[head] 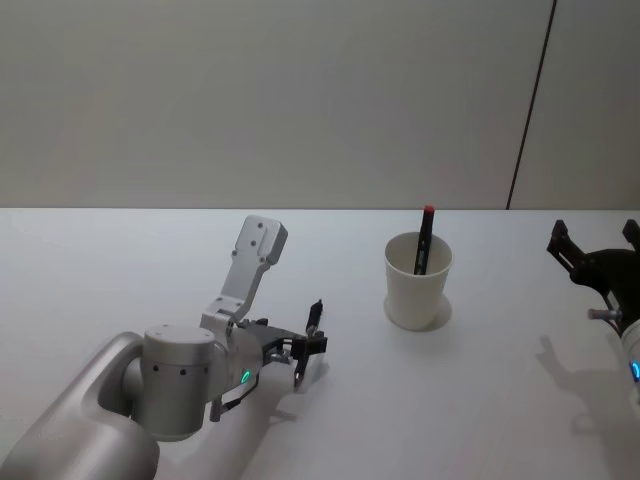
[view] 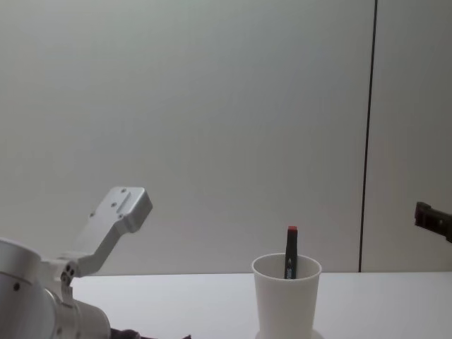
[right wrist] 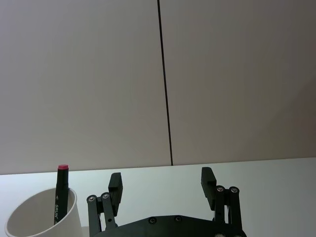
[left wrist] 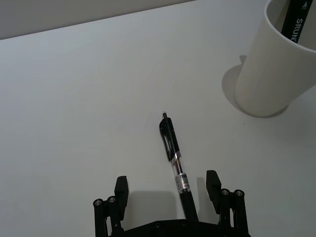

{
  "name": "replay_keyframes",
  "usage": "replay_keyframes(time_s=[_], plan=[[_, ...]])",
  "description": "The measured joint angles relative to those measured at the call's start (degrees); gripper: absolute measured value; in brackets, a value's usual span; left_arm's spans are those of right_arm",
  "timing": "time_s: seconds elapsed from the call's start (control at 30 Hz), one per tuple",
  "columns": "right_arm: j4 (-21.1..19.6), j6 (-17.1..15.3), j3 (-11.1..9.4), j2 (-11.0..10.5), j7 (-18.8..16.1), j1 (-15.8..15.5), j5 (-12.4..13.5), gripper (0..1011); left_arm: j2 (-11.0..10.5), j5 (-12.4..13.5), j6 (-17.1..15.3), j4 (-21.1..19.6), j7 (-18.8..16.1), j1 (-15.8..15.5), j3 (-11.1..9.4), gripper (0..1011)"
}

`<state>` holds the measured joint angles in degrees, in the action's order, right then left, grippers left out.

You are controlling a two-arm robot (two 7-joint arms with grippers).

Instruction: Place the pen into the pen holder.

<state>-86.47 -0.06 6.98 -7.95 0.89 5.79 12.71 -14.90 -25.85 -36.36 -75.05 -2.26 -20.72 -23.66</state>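
Pen (left wrist: 174, 153) lying left of the pen holder (head: 415, 295), tail hidden under the left gripper (left wrist: 167, 180).
Its fingers (left wrist: 212, 181) spread wide beside the pen, not touching; holder contains a red-capped marker (head: 424, 240); right gripper (right wrist: 161, 177), right of the holder, gapes empty.

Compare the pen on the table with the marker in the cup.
The pen lies flat on the table; the marker leans in the cup. The pen's barrel is partly clear; the marker has a red top. The pen lies between the left gripper's open fingers; the marker stands free. Both are mostly black.
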Motion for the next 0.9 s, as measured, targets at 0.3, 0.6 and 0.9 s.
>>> replay_keyframes(time_s=[0.3,0.6,0.9], plan=[[0.00,0.00,0.00,0.00,0.00,0.00,0.00,1002,0.54,1.13,-1.06,1.25,0.43,-0.49,-0.24,1004],[0.00,0.00,0.00,0.00,0.00,0.00,0.00,1001,1.08,2.06,-1.93,2.36,0.76,-0.92,-0.45,1004],[0.00,0.00,0.00,0.00,0.00,0.00,0.00,1002,1.57,2.94,-2.96,3.05,0.66,-1.27,-0.59,834]])
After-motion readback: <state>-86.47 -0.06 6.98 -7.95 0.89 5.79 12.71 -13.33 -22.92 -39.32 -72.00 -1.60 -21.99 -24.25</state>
